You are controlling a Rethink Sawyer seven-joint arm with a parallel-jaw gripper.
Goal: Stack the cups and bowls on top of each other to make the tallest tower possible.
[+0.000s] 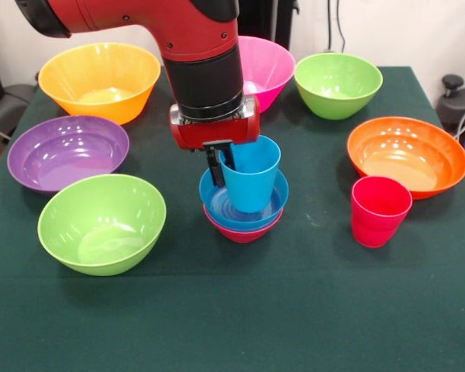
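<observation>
Your gripper [223, 164] pinches the blue cup [250, 174] rim, one finger inside, cup standing in the blue bowl [243, 209] nested on the red bowl [243, 231], mid-table, red cup [380, 211] at 3 o'clock, green bowl [101, 223] at 9, orange bowl [407, 156] at 2.

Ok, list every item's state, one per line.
Blue cup: upright in blue bowl, gripper finger inside its rim.
Blue bowl: nested in red bowl.
Red cup: upright, alone.
Six big bowls: upright, empty, unstacked.
Gripper: at the blue cup's rim, grip unclear.
</observation>
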